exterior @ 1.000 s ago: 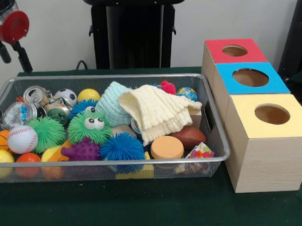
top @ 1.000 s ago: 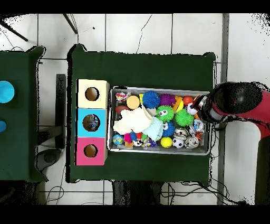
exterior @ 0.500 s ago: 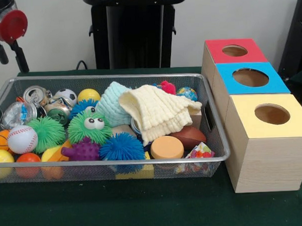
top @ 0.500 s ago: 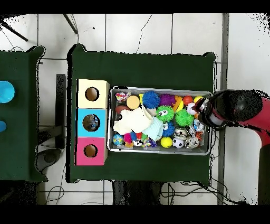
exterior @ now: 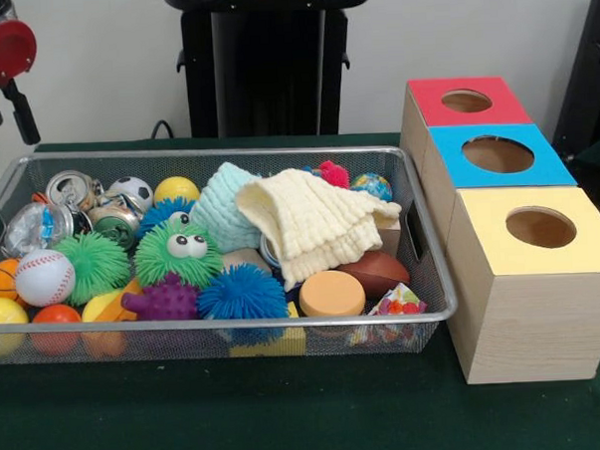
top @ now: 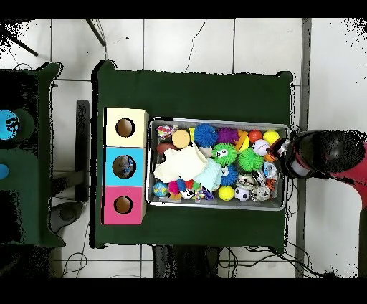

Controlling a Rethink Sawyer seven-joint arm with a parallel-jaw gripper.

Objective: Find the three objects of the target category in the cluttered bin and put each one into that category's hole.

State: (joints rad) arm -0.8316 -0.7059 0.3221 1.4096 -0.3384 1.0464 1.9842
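Bottle (exterior: 36, 227) half-buried in bin (exterior: 217, 152)

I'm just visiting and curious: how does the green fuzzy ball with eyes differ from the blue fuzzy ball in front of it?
The green fuzzy ball has two big white eyes; the blue fuzzy ball shows none. The green one looks about the same size and sits further back, while the blue one lies beside the purple knobbly toy, nearer the bin front rim. Both are round and covered in soft spikes.
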